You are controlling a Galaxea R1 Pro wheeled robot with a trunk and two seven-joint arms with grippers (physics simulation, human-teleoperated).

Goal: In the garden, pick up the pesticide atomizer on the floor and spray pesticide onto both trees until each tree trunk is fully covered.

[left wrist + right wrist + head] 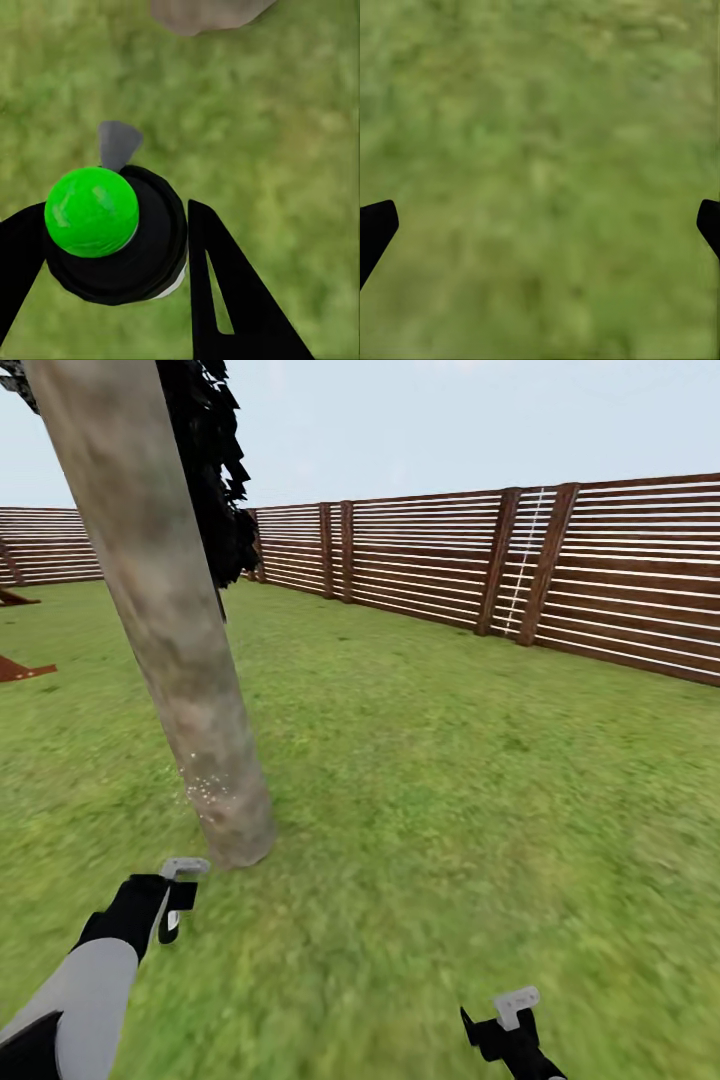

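Note:
A thick, mottled grey-brown tree trunk rises from the lawn at the left of the head view. Fine white specks of pesticide dot its lower part near the base. My left gripper hovers just short of the trunk's foot. In the left wrist view this gripper is shut on the pesticide atomizer, a small black bottle whose top shows bright green. The trunk's base lies just beyond it. My right gripper hangs low over the grass, open, with its fingertips far apart.
A reddish-brown slat fence runs along the back and right of the lawn. A near-black narrow tree stands behind the trunk. Reddish-brown structure edges show at the far left. Grass stretches to the right.

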